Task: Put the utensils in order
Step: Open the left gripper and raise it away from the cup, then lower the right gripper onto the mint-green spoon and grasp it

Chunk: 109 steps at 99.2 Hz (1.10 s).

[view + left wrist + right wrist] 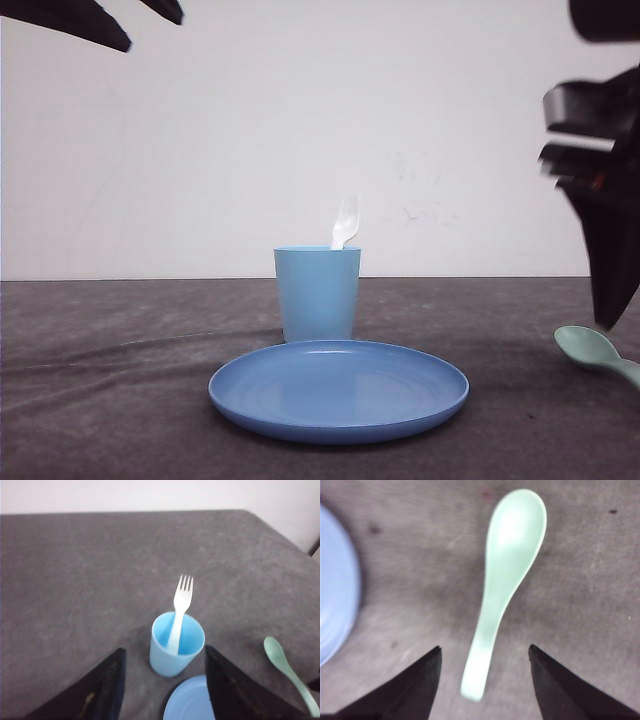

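Note:
The white fork (345,222) stands tines up in the light blue cup (318,295), behind the round blue plate (338,388). High at the upper left, my left gripper (154,32) hangs open and empty. From its wrist I look down on the fork (181,605), with the left gripper (164,649) well above it. The mint-green spoon (590,348) lies on the table at the right edge. My right gripper (608,315) hovers low over it. It is open, and the spoon (507,570) has its handle end between the right gripper (485,647) fingers, untouched.
The table (120,400) is covered with dark grey cloth, and a white wall stands behind it. The plate (335,580) edge lies a short way beside the spoon. The cup (176,650) stands just behind the plate (192,702).

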### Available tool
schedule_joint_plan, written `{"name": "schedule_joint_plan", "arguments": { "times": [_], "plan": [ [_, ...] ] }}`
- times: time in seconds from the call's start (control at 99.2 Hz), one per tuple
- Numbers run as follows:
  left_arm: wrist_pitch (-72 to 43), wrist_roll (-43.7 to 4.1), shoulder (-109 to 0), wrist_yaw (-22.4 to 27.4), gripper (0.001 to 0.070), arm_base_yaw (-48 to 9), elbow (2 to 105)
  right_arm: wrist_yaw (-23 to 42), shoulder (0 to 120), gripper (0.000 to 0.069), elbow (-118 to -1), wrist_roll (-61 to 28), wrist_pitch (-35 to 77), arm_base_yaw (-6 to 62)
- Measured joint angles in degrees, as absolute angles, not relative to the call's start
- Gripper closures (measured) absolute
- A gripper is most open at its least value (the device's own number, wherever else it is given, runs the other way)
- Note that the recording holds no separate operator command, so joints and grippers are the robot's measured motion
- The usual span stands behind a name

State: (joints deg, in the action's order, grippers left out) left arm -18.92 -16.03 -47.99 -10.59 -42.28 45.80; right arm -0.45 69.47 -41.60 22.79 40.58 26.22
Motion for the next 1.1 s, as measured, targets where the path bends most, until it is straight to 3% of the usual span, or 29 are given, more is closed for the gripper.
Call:
{"name": "schedule_joint_plan", "arguments": {
  "times": [0.333,0.716,1.099],
  "plan": [
    [-23.8,-17.6,-46.2,-10.4,0.0413,-42.3,45.8,4.8,76.9,0.0366,-41.6,26.6,36.4,29.7],
    [-25.1,-17.9,-46.2,-9.1,0.0413,-42.3,45.8,8.3,78.8,0.0604,-41.6,28.3,34.5,30.5],
    [-25.1,-17.9,-46.2,-9.1,0.0413,-42.3,45.8,8.6,79.0,0.0629,-41.9,28.5,34.4,30.6]
  ]
}}
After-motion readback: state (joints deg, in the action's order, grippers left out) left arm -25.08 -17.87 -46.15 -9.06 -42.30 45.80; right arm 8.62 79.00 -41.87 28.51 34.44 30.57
